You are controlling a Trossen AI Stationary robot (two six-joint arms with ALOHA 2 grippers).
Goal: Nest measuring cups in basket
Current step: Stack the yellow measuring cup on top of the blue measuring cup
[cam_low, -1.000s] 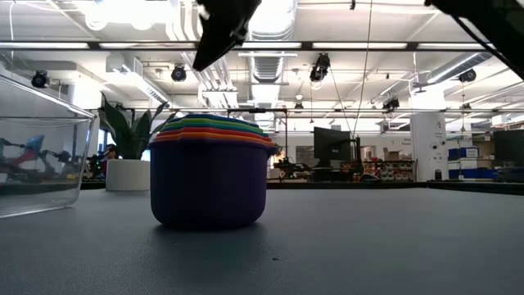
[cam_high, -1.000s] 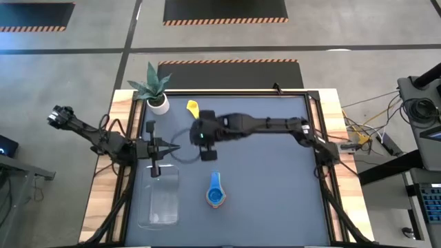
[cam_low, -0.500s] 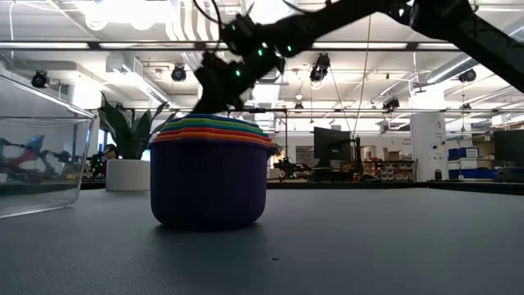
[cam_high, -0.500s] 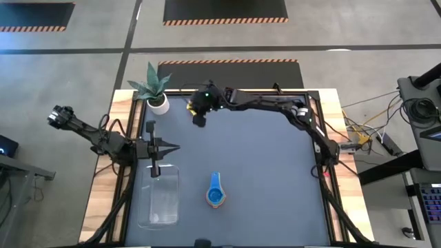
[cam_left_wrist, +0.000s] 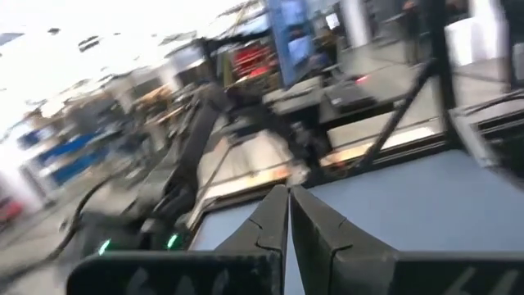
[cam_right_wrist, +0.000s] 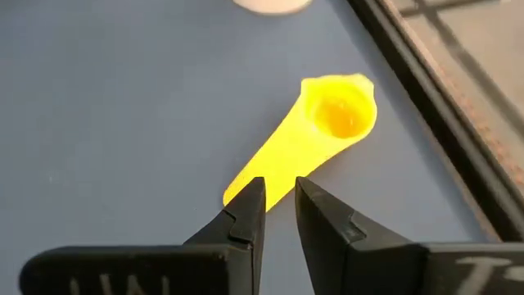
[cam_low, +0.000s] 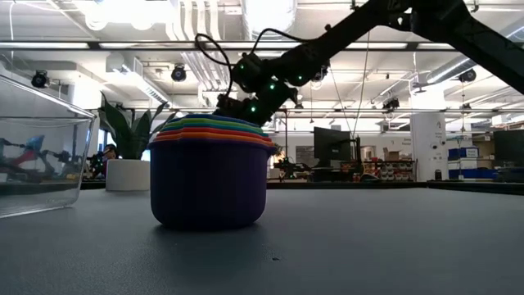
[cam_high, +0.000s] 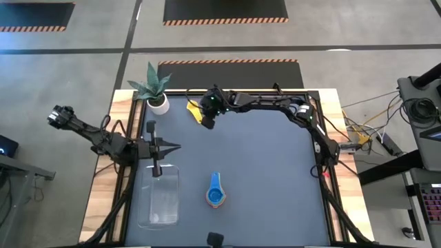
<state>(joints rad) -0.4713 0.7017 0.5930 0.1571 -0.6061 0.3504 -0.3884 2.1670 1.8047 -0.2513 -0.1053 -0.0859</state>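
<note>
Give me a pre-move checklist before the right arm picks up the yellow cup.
1. Right claw lined up with the yellow cup: ok, its tips sit over the handle end.
2. Right claw wide enough for the handle: not ok, only a narrow gap shows.
3. Yellow cup free of neighbours: ok, it lies alone near the plant pot.
4. Basket clear to receive: ok, nothing over it.
5. Left claw out of the way: ok, shut, beside the basket's far end.
6. Nested stack undisturbed: ok, upright on the table.

yellow cup: you see it flat near the far edge, bowl up.
nested stack: purple outermost, upright.
basket: clear, front-left.
</note>
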